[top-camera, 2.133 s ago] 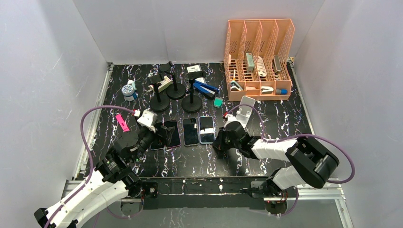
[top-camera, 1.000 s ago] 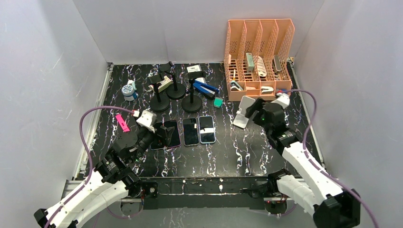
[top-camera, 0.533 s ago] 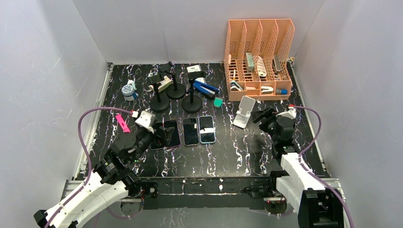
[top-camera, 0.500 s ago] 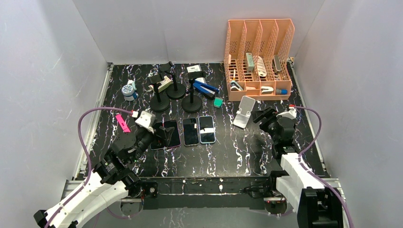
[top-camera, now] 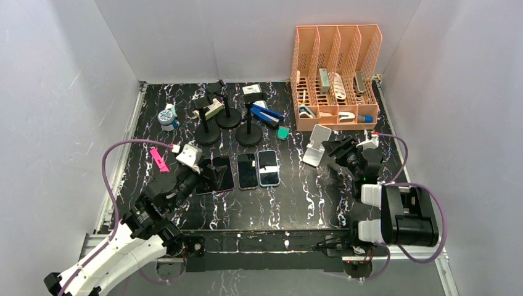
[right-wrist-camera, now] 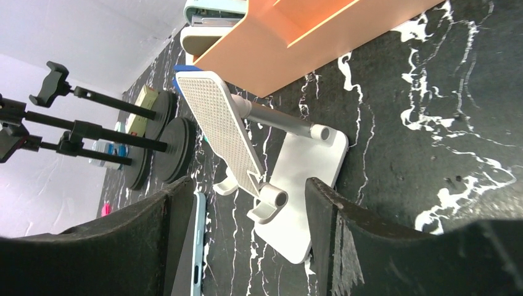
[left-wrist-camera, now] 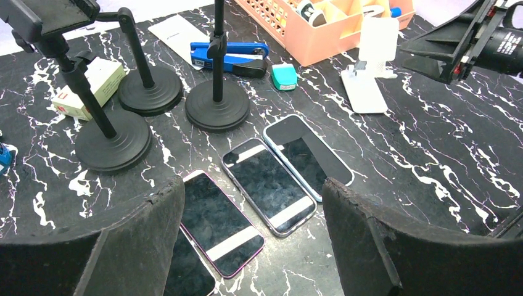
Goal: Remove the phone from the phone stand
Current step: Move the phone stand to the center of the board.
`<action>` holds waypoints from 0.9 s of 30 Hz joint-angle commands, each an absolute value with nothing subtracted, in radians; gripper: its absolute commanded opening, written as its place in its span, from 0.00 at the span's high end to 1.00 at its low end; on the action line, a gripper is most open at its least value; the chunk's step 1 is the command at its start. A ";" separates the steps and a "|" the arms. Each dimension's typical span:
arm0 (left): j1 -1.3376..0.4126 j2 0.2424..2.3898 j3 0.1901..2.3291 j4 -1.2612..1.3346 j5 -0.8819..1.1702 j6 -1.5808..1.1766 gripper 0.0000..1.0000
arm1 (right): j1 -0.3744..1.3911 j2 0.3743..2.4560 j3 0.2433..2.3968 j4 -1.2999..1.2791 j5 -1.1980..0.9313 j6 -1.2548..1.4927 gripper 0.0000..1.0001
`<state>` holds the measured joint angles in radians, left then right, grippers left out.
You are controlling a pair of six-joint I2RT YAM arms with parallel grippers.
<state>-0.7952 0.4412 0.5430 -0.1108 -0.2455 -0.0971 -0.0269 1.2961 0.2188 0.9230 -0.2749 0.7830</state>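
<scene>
Nearest me, the left gripper (left-wrist-camera: 251, 185) hangs high over a row of phones (left-wrist-camera: 268, 185) lying flat on the black marbled table (top-camera: 308, 197), its fingers spread wide and gripping nothing. The rightmost, blue-edged phone (left-wrist-camera: 308, 157) lies apart from the white phone stand (right-wrist-camera: 228, 132). The right gripper (right-wrist-camera: 248, 185), also wide open and empty, faces that stand without touching it. Behind stands the orange organizer (top-camera: 336, 61).
</scene>
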 commanded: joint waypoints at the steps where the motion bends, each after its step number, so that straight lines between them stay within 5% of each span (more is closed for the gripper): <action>1: -0.798 0.438 0.528 -0.091 -0.239 -0.092 0.21 | -0.032 1.391 0.282 1.112 -0.364 0.790 0.28; 8: -0.798 0.442 0.525 -0.088 -0.238 -0.091 0.21 | -0.032 1.523 0.312 1.218 -0.429 0.793 0.35; 27: -0.798 0.456 0.520 -0.075 -0.229 -0.083 0.21 | -0.021 1.754 0.365 1.499 -0.601 0.871 0.83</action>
